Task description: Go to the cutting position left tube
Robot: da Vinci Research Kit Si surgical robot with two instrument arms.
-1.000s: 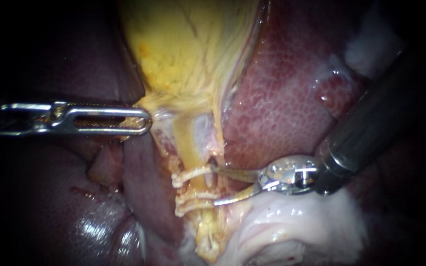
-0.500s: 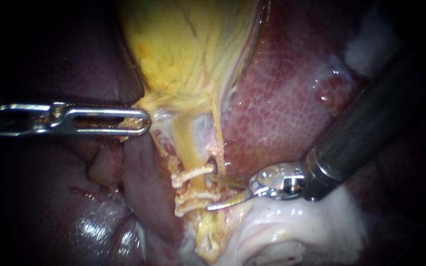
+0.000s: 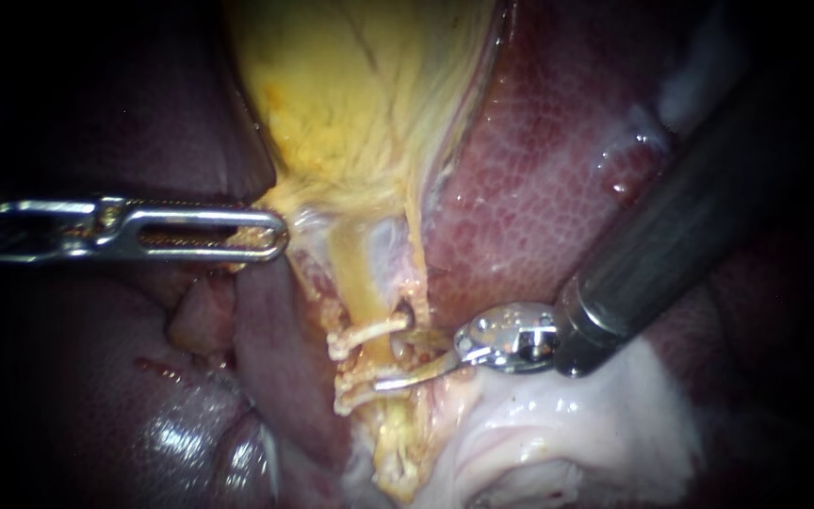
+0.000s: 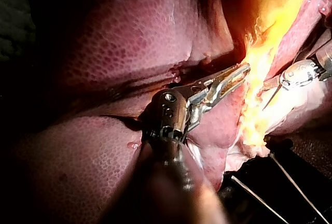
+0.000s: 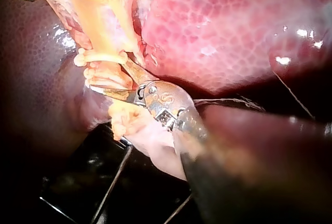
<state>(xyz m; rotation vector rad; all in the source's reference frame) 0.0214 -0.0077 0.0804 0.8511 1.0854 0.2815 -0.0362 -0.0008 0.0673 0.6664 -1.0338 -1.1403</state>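
A yellow tube (image 3: 352, 278) runs down from the gallbladder (image 3: 360, 104) and carries a white clip (image 3: 362, 334), with two more clips (image 3: 360, 391) below it. My right instrument (image 3: 390, 358) comes in from the upper right. Its two thin blades are open and straddle the tube between the upper and lower clips. In the right wrist view the blades (image 5: 122, 81) lie among the clips (image 5: 98, 57). My left instrument (image 3: 270, 233) is shut on the gallbladder's lower edge and holds it to the left; the left wrist view shows its jaws (image 4: 233, 73) on yellow tissue.
Dark red liver (image 3: 539, 179) lies right of the tube, close behind the right shaft (image 3: 671, 245). Pale white tissue (image 3: 558, 434) sits under the right instrument. More liver (image 3: 124, 396) fills the lower left. In the left wrist view my right instrument (image 4: 300, 73) shows beyond the yellow tissue.
My right instrument has slid left toward the tube, and its open blades now reach across it between the clips. The left instrument and the gallbladder have stayed put.
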